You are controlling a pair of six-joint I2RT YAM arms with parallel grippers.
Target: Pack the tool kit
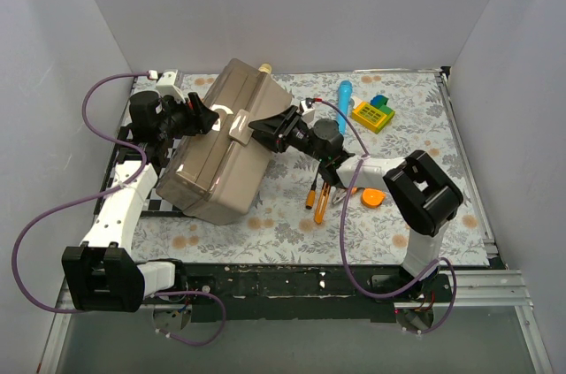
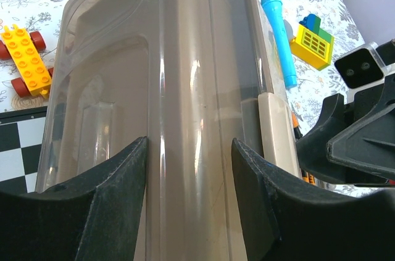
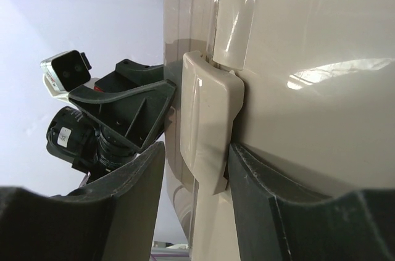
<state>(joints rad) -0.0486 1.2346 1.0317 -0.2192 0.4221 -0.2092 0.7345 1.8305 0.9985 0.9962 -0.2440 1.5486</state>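
The grey-brown toolbox (image 1: pixel 221 162) stands tilted at the table's middle left with its lid down. My left gripper (image 1: pixel 202 118) is at its left side. In the left wrist view the gripper (image 2: pixel 189 150) is shut on a raised ridge of the toolbox (image 2: pixel 185 57). My right gripper (image 1: pixel 265 126) meets the box from the right. In the right wrist view it (image 3: pixel 196 156) straddles the tan latch (image 3: pixel 207 119), one finger pressed under it and the other against the lid's rim. Orange-and-black-handled screwdrivers (image 1: pixel 315 194) lie on the cloth right of the box.
A blue cylindrical tool (image 1: pixel 345 94) and a yellow toy block (image 1: pixel 372 114) lie at the back right. An orange piece (image 1: pixel 374 198) sits near the right arm. A yellow brick car (image 2: pixel 24 57) and a checkered board (image 2: pixel 18 150) lie left of the box.
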